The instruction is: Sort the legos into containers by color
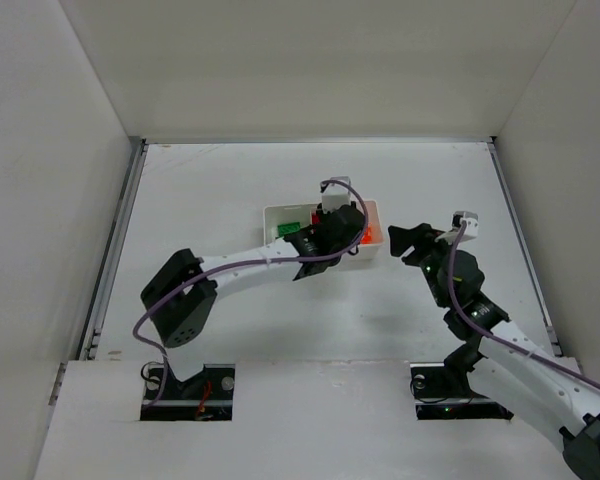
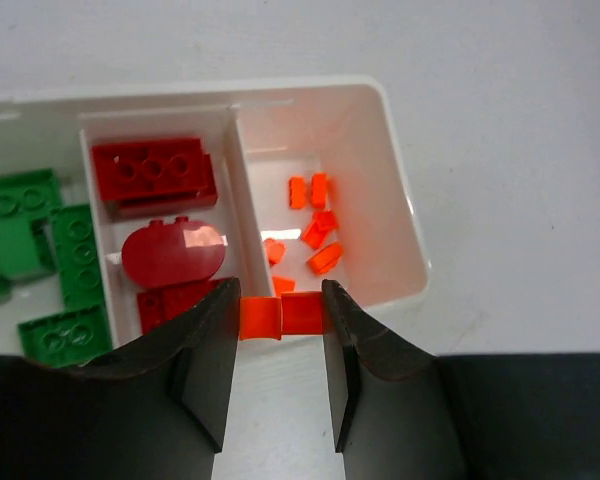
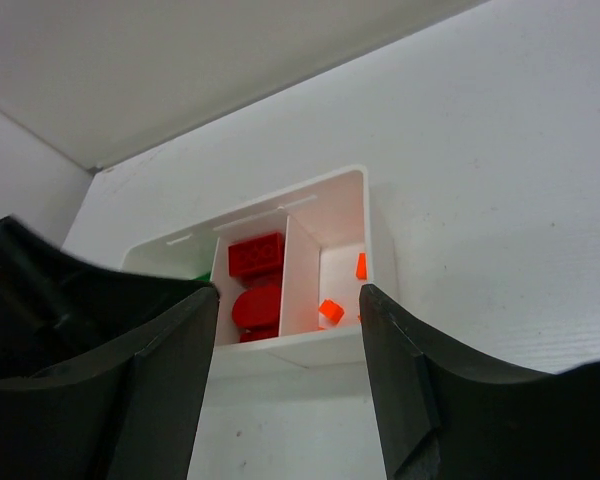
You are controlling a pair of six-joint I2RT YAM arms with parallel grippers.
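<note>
I'm holding the orange brick (image 2: 280, 317) clamped in the left gripper (image 2: 278, 300), its long axis running jaw to jaw, parallel with the near wall of the tray (image 2: 405, 235). It's hanging right at that wall, at the near end of the right-hand compartment (image 2: 365, 185) where the orange bits (image 2: 320, 228) are lying. Its left end is sitting close to the divider (image 2: 242, 200) beside the red bricks (image 2: 155, 172). I'm judging the drop spot to be just beyond the jaws, slightly toward the tray's right wall. The right gripper (image 3: 288, 300) is hovering off that side, jaws apart and empty.
</note>
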